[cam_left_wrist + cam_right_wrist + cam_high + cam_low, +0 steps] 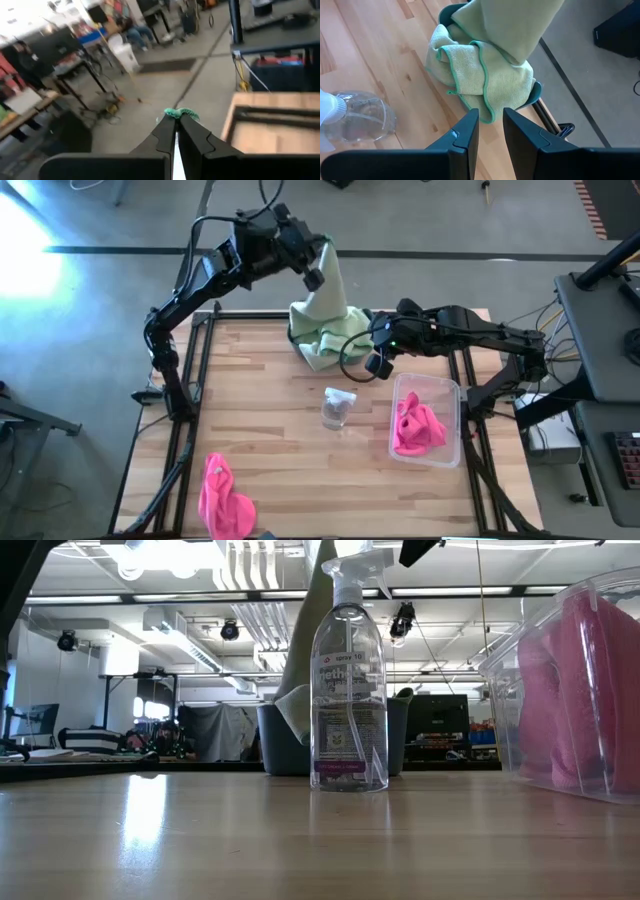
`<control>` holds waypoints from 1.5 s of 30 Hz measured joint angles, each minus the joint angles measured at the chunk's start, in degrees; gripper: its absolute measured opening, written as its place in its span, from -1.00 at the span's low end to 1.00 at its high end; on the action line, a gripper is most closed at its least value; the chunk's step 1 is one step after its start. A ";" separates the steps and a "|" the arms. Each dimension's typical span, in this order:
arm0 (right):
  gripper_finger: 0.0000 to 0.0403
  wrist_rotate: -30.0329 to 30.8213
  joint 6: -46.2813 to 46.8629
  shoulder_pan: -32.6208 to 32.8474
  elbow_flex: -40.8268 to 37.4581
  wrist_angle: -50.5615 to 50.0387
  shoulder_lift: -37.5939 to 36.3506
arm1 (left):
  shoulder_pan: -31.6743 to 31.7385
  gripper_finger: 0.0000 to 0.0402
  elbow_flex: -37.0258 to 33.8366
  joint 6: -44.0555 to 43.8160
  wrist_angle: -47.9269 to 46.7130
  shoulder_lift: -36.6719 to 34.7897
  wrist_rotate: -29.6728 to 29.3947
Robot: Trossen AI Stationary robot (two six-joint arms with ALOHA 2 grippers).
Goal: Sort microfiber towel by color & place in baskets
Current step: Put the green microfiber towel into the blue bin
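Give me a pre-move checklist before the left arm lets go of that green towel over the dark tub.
1. Left gripper shut on the green towel, pinching its top edge: ok.
2. Towel hangs down onto the dark tub: ok, its lower end meets the green pile there.
3. Pile inside the tub: not ok, green cloth spills over the rim toward the table.
4. Right gripper clear of the drop: ok, it sits open beside the pile, holding nothing.
5. Spray bottle out of the way: ok, it stands mid-table, apart from the tub.
6. Pink towels sorted: not ok, some lie in the clear tub, but one pink towel lies on the table's near left corner.
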 joint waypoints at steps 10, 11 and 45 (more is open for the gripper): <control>-0.59 0.00 -0.20 0.00 0.00 0.00 0.00 | -0.10 -1.00 -1.98 -5.00 -12.71 -0.04 3.63; -0.59 0.00 -0.22 0.00 0.00 0.00 0.00 | -0.10 -1.00 -2.83 -5.53 -13.36 -0.04 4.38; -0.59 0.00 -1.57 0.00 0.00 -0.17 0.00 | -0.72 -0.81 -22.74 -8.65 -7.31 -0.02 14.41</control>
